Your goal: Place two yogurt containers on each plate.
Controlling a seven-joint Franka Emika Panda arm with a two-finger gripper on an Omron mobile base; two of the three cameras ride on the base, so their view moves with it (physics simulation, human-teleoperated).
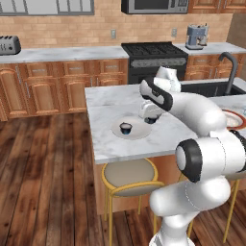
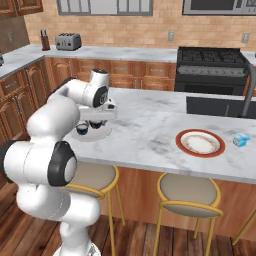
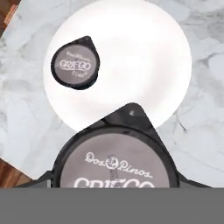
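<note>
My gripper (image 1: 151,118) is shut on a dark navy yogurt container (image 3: 116,162) with a pale "Griego" lid. It hangs just above the near edge of the plain pale plate (image 3: 144,57), toward the plate's right side in the left base view. A second dark yogurt container (image 3: 74,63) stands upright on that plate (image 1: 136,132), near its left part (image 1: 126,128). The white plate with the red-orange rim (image 2: 200,143) lies farther right on the island. Beside it rests a light blue boxy yogurt container (image 2: 241,140).
The marble island counter (image 1: 110,105) carries both plates. A black sink with a tall faucet (image 1: 229,65) sits at its far right. Round stools (image 2: 190,192) stand under the front edge. The stove (image 1: 153,57) and wooden cabinets line the back wall.
</note>
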